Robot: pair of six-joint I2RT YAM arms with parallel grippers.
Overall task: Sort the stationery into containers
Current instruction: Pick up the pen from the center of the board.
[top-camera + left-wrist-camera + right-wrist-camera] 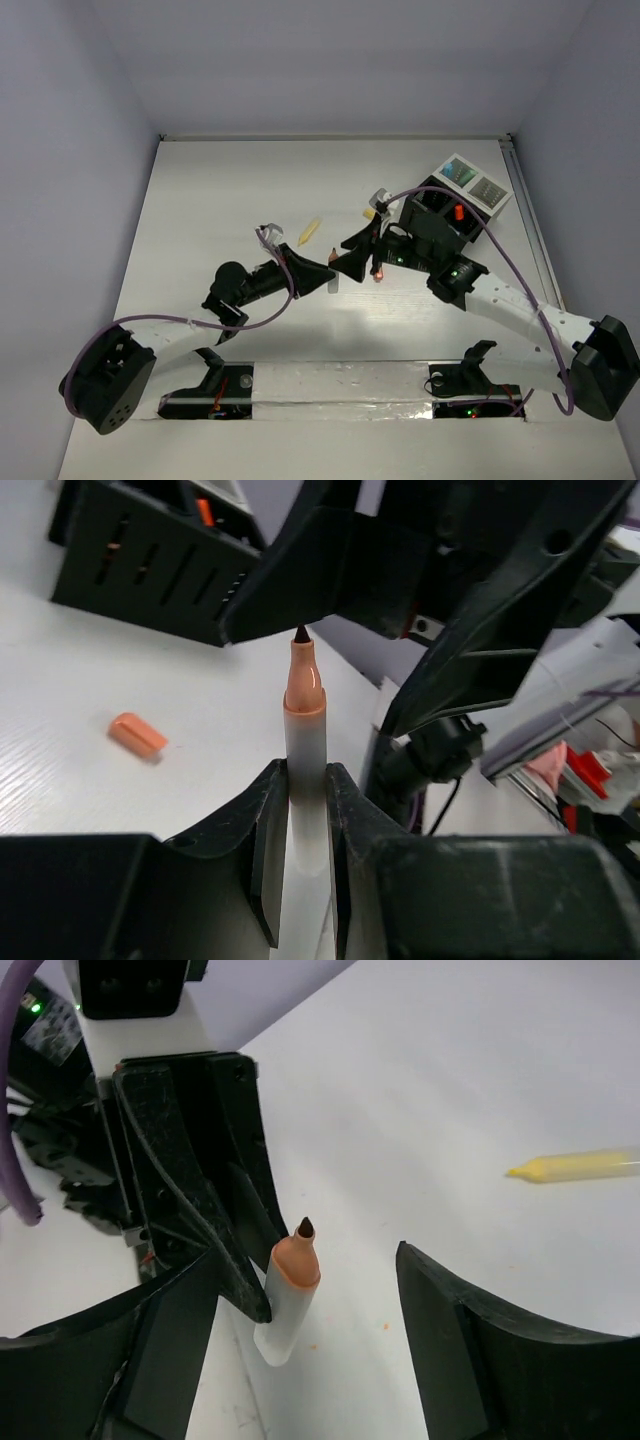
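My left gripper is shut on the white barrel of an uncapped marker pen with an orange collar and a dark tip. It holds the pen upright above the table's middle. My right gripper stands open, one finger on either side of the pen's tip without touching it. A small orange cap lies loose on the table near the black box. The containers sit at the back right: the black box, with an orange item inside, joined to the white tray.
A yellow pen lies on the table behind the grippers, also in the right wrist view. Both grippers meet nose to nose at mid-table. Purple cables loop over both arms.
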